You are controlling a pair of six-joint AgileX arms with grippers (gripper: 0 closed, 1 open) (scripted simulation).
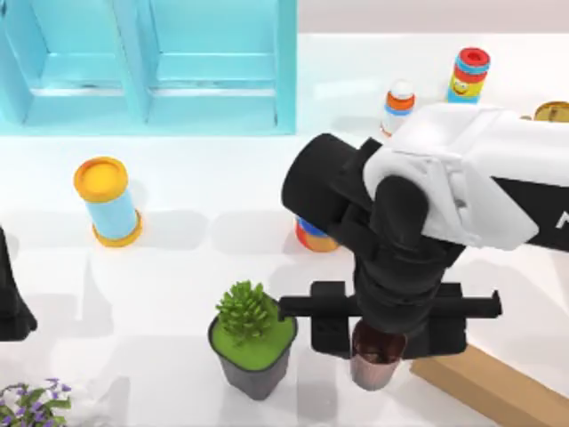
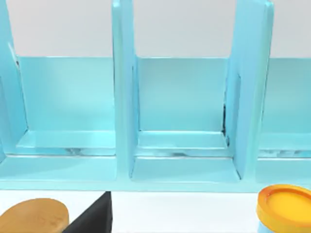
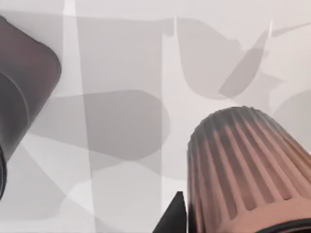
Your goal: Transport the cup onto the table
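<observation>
Right gripper (image 1: 380, 331) closed on cup (image 1: 377, 358), above the table (image 1: 178, 294) between plant pot (image 1: 253, 351) and wooden block (image 1: 493, 384). Risk: cup clips the pot or tips on release. Left arm parked at left edge; fingers: cannot tell.

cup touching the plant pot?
Apart. In the top view a strip of white table separates the cup, under the right claw, from the plant pot.

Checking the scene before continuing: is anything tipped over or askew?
No: the yellow-lidded light-blue cylinder stands upright on the white table. The ribbed reddish-brown cup sits upright at the right pincer.
</observation>
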